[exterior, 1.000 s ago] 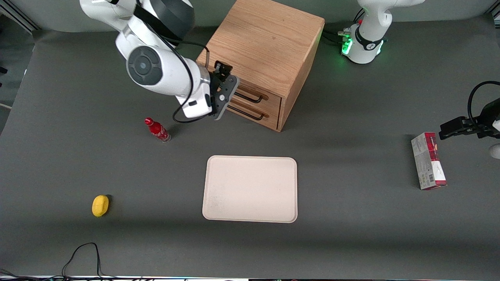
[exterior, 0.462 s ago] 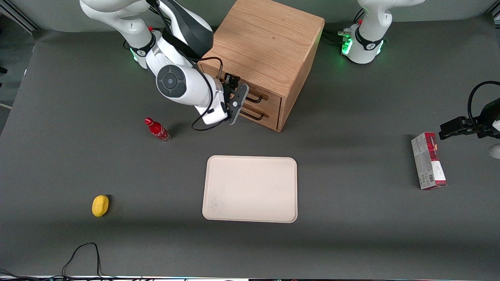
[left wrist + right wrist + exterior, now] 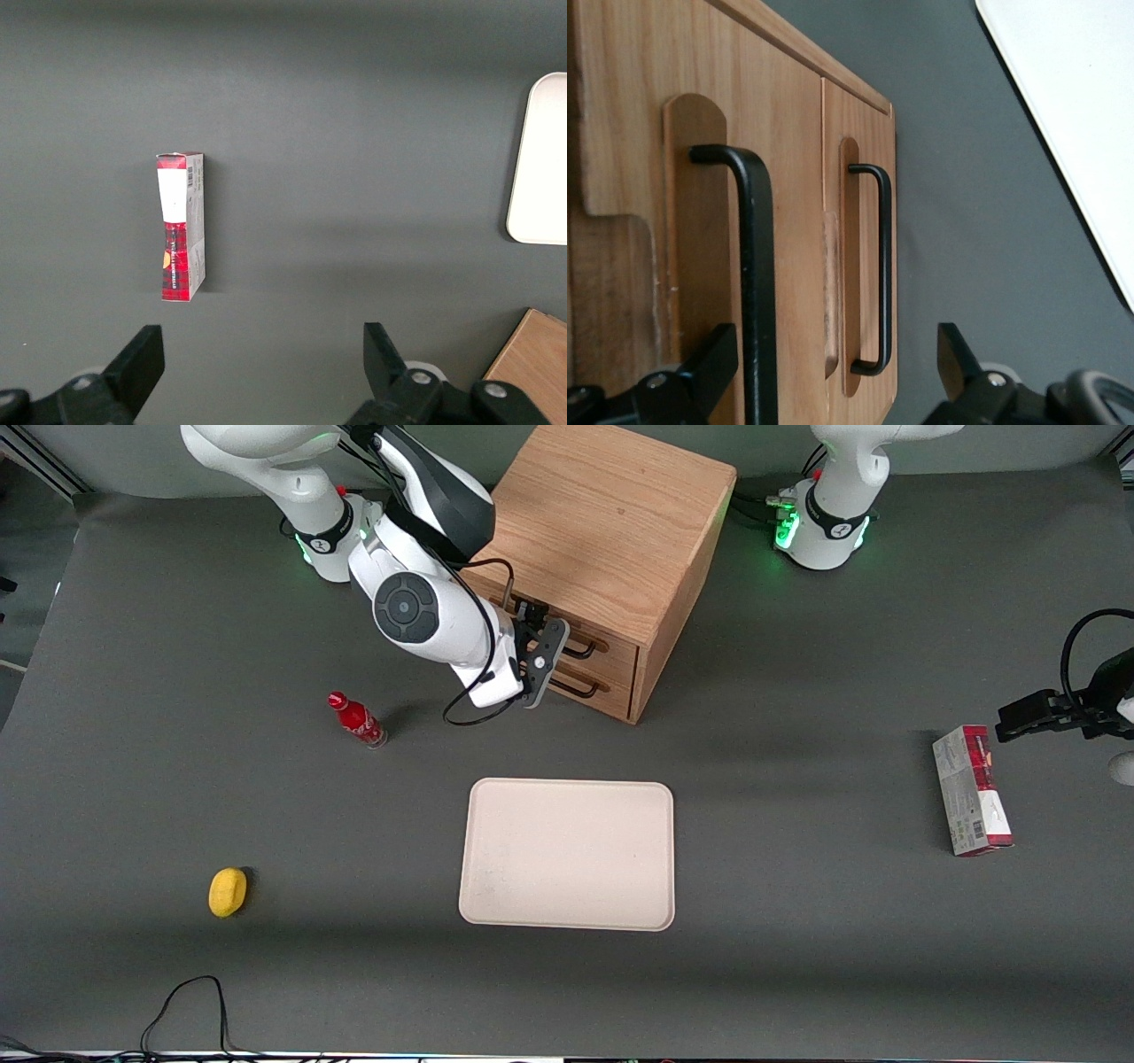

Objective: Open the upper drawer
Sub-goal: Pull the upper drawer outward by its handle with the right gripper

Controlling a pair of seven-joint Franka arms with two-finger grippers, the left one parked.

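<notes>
The wooden cabinet (image 3: 611, 522) stands at the back of the table. Its upper drawer (image 3: 617, 652) looks shut, with its black wire handle (image 3: 580, 649) above the bottom drawer's handle (image 3: 578, 688). My right gripper (image 3: 549, 657) is right in front of the drawer fronts, open and empty. In the right wrist view the upper drawer's handle (image 3: 757, 274) runs between the open fingers (image 3: 713, 363), close to one of them. The bottom drawer's handle (image 3: 881, 266) is farther off. The gripper (image 3: 833, 372) holds nothing.
A cream tray (image 3: 567, 855) lies nearer the front camera than the cabinet. A red bottle (image 3: 357, 721) and a yellow lemon (image 3: 227, 891) lie toward the working arm's end. A red and white box (image 3: 971, 790) lies toward the parked arm's end (image 3: 180, 227).
My right arm has swung in toward the cabinet. The gripper has moved along the drawer fronts and closer to the handles, still open. The drawers have not moved.
</notes>
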